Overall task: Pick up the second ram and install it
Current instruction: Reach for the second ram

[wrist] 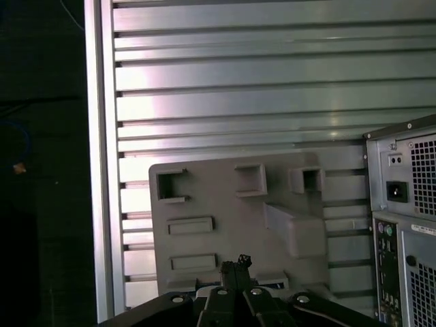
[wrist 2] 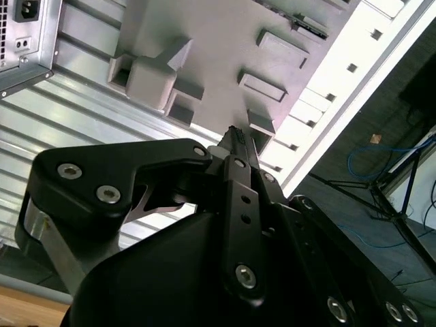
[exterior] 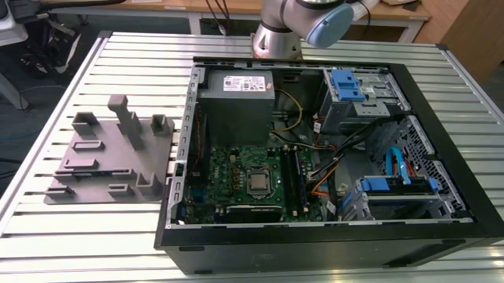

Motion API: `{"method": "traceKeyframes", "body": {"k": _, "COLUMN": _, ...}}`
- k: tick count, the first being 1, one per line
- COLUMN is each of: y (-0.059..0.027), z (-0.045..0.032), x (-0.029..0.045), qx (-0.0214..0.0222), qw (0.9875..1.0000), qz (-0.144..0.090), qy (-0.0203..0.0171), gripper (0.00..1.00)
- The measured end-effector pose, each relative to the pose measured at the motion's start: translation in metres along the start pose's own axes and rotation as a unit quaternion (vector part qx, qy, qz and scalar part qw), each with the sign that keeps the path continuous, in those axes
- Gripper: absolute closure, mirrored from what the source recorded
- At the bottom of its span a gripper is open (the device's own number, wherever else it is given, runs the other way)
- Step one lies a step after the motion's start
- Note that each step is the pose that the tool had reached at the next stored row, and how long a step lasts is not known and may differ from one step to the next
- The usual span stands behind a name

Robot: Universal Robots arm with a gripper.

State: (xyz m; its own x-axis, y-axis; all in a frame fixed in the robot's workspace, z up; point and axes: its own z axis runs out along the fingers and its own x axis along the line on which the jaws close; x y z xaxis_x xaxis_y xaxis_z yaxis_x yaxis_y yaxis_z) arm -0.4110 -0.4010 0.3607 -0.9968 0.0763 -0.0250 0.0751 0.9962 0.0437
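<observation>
Hovering over one grey plastic holder plate (wrist: 225,204), the black gripper (wrist: 236,266) has closed, empty jaws. One thin dark ram (wrist 2: 308,25) sits beyond them.

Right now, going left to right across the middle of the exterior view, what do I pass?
In order: grey holder plate → processor → black memory slots → blue drive cage.
</observation>
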Motion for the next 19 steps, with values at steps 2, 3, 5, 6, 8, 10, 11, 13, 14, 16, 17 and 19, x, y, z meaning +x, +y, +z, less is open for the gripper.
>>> {"method": "traceKeyframes", "body": {"k": 2, "y": -0.0003, "z": 0.0012, "x": 0.0032, "qx": 0.0, "qw": 1.0, "qz": 0.0, "qy": 0.0, "gripper": 0.93}}
{"method": "traceKeyframes", "body": {"k": 3, "y": -0.0005, "z": 0.0019, "x": 0.0047, "qx": 0.0, "qw": 1.0, "qz": 0.0, "qy": 0.0, "gripper": 0.93}}
{"method": "traceKeyframes", "body": {"k": 5, "y": -0.0008, "z": 0.0031, "x": 0.0076, "qx": 0.0, "qw": 1.0, "qz": 0.0, "qy": 0.0, "gripper": 0.93}}
{"method": "traceKeyframes", "body": {"k": 6, "y": -0.0009, "z": 0.0037, "x": 0.0089, "qx": 0.0, "qw": 1.0, "qz": 0.0, "qy": 0.0, "gripper": 0.93}}
{"method": "traceKeyframes", "body": {"k": 8, "y": -0.0012, "z": 0.0047, "x": 0.0114, "qx": 0.0, "qw": 1.0, "qz": 0.0, "qy": 0.0, "gripper": 0.93}}
{"method": "traceKeyframes", "body": {"k": 10, "y": -0.0014, "z": 0.0057, "x": 0.0138, "qx": 0.0, "qw": 1.0, "qz": 0.0, "qy": 0.0, "gripper": 0.93}}
{"method": "traceKeyframes", "body": {"k": 11, "y": -0.0015, "z": 0.0063, "x": 0.0152, "qx": 0.0, "qw": 1.0, "qz": 0.0, "qy": 0.0, "gripper": 0.93}}
{"method": "traceKeyframes", "body": {"k": 13, "y": -0.0017, "z": 0.0073, "x": 0.0175, "qx": 0.0, "qw": 1.0, "qz": 0.0, "qy": 0.0, "gripper": 0.93}}
{"method": "traceKeyframes", "body": {"k": 14, "y": -0.0019, "z": 0.0078, "x": 0.0186, "qx": 0.0001, "qw": 1.0, "qz": 0.0, "qy": 0.0, "gripper": 0.93}}
{"method": "traceKeyframes", "body": {"k": 16, "y": -0.0021, "z": 0.0088, "x": 0.0208, "qx": 0.0, "qw": 1.0, "qz": 0.0, "qy": 0.0, "gripper": 0.93}}
{"method": "traceKeyframes", "body": {"k": 17, "y": -0.0022, "z": 0.0094, "x": 0.0219, "qx": 0.0001, "qw": 1.0, "qz": 0.0, "qy": 0.0, "gripper": 0.93}}
{"method": "traceKeyframes", "body": {"k": 19, "y": -0.0024, "z": 0.0105, "x": 0.0239, "qx": 0.0001, "qw": 1.0, "qz": 0.0, "qy": 0.0, "gripper": 0.93}}
